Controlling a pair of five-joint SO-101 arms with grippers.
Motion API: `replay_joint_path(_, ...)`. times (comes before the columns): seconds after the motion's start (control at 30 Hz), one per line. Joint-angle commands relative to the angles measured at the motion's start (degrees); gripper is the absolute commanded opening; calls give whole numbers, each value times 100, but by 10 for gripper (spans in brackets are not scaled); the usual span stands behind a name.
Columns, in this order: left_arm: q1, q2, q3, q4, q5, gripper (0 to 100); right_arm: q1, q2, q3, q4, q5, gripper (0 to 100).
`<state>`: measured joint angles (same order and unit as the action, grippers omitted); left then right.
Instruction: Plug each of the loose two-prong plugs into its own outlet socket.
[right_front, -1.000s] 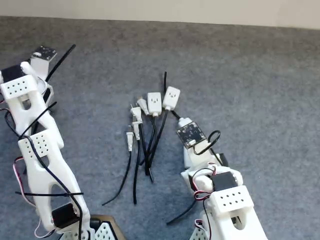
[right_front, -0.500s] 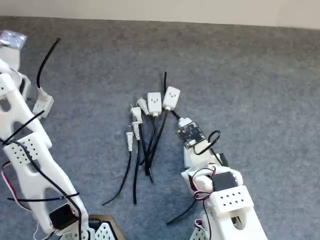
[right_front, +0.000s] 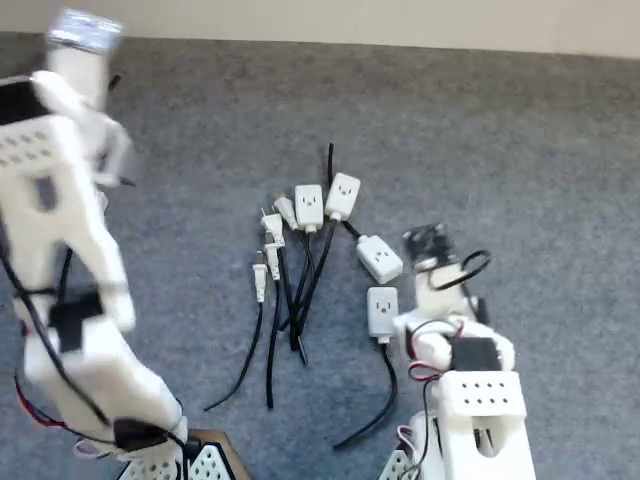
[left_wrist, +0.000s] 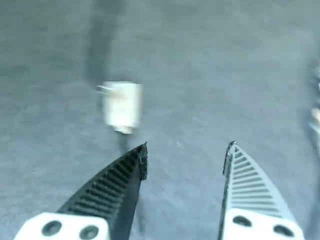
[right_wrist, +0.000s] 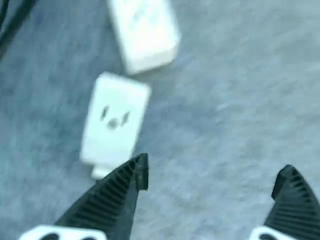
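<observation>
Two sockets (right_front: 382, 310) lie on grey carpet (right_front: 520, 150) beside the right gripper (right_wrist: 215, 167).

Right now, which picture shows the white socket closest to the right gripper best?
The right wrist view: the socket sits close up beside the right gripper, face up, slots visible. The high view shows the socket small, with its black cord trailing off. The left wrist view looks at a different, blurred white piece.

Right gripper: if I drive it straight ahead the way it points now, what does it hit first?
Likely bare carpet: nothing else lies between the open fingers of the right gripper. The nearest outlet socket sits just off one fingertip, though depth is unclear.
</observation>
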<state>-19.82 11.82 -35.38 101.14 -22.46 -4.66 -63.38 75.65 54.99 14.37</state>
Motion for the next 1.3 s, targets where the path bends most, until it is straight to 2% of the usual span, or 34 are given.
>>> replay_joint_path(0.0, 1516, -2123, 2615, -9, 44, 252, 391, -31, -980, 4, 158, 375)
replay_joint_path(0.1, 2325, -2624, 3574, -352, 9, 252, 400, -31, -1341, 409, 149, 375)
replay_joint_path(0.2, 2712, -2800, 4163, -993, 9, 252, 549, -31, -1543, 646, 141, 375)
replay_joint_path(0.47, 2862, -2255, 4699, -2374, 88, 252, 673, 4, -1446, 321, 220, 375)
replay_joint_path(0.6, 2615, -1587, 4655, -3754, 659, 252, 541, 75, -910, 171, 44, 375)
replay_joint_path(0.7, 2651, -998, 4629, -4369, 993, 252, 277, 31, -400, -145, 18, 375)
replay_joint_path(0.8, 2800, -444, 4330, -4651, 1222, 252, 40, 13, 31, -479, 18, 375)
replay_joint_path(1.0, 3011, 541, 3275, -5037, 1248, 255, -330, 13, 224, -497, -114, 375)
replay_joint_path(1.17, 3125, 1508, 2123, -5055, 2031, 255, -330, 13, 242, -497, -132, 375)
replay_joint_path(1.27, 3187, 2193, 1473, -5011, 2251, 254, -330, 13, 242, -497, -132, 375)
